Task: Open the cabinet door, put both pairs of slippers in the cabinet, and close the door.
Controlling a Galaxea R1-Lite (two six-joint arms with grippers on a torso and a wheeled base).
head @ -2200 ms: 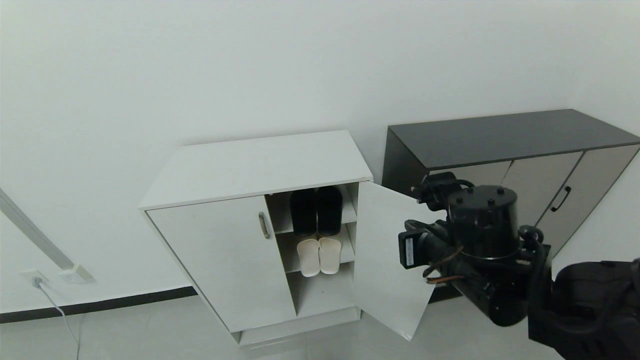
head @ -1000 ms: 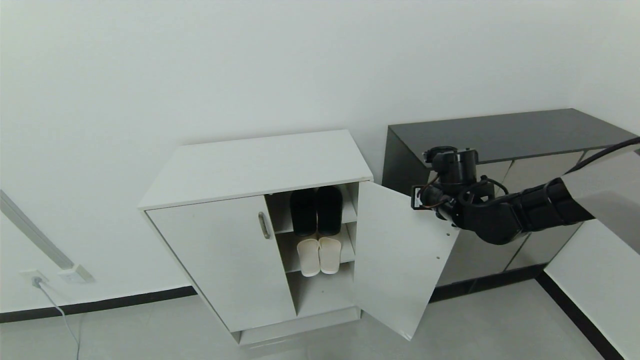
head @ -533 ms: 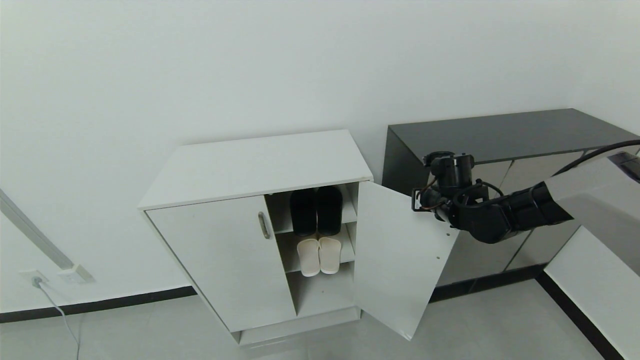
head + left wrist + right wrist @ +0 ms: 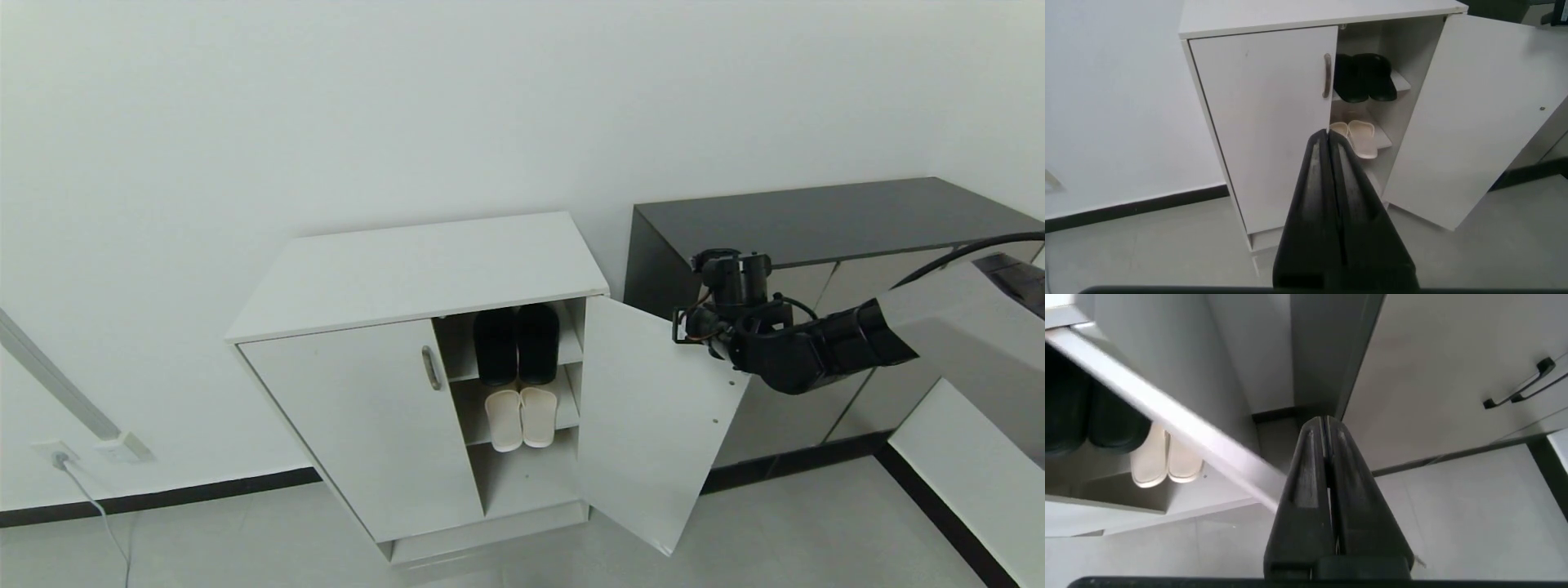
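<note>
White wall [image 4: 408, 98] and a pale grey floor [image 4: 775, 539] make up the room.

The right gripper [image 4: 1328, 425] has its two black fingers [image 4: 1308, 482] pressed tight together, with nothing between them. It is up by the top outer corner of the open door [image 4: 645, 408], on the back side of it. I cannot tell if it touches the door.

The left gripper [image 4: 1328, 137] has its fingers pressed together too, and it holds nothing. It points at the white cabinet [image 4: 416, 269] from well apart, out in front of it.

The white cabinet has two doors. The shut door [image 4: 359, 425] is on the left side and has a small handle [image 4: 430, 367] near its inner edge. The open door is on the right side and swings out toward the robot.

Both pairs are inside. The black slippers [image 4: 517, 343] sit side by side on the top shelf. The white slippers [image 4: 521, 416] sit side by side on the shelf just under them.

A dark cabinet [image 4: 816, 212] stands just beside the white one, on its right, against the wall. The right arm reaches across in front of the dark cabinet.
</note>
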